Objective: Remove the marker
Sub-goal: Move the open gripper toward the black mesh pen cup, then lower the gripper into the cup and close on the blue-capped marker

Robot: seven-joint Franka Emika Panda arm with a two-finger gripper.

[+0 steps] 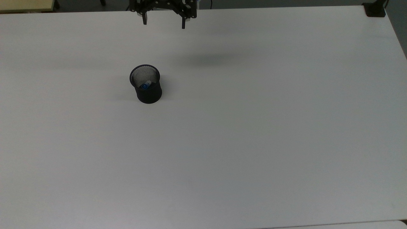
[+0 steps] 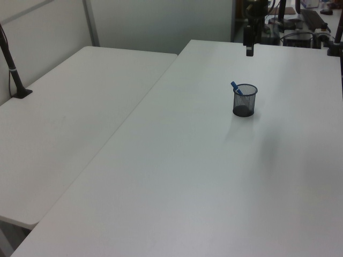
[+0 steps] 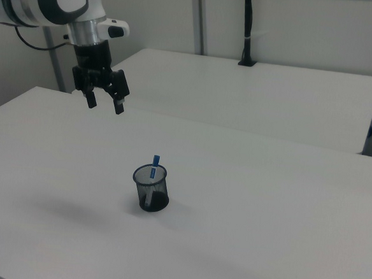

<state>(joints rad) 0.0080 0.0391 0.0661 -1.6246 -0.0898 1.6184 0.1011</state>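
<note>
A black mesh cup [image 1: 146,84] [image 2: 245,100] [image 3: 150,188] stands upright on the white table [image 1: 241,133]. The marker [image 1: 145,85] [image 2: 236,87] [image 3: 154,164] leans inside it, its blue end poking just above the rim. My gripper [image 1: 164,24] [image 3: 105,103] [image 2: 249,51] hangs open and empty high above the table, well apart from the cup, toward the top view's upper edge and up-left of the cup in the right view.
A second white table [image 2: 69,123] [image 3: 253,93] adjoins this one. A black clamp post [image 3: 248,29] [image 2: 13,69] stands on it, and another black mount [image 1: 375,9] sits at the top view's upper right corner.
</note>
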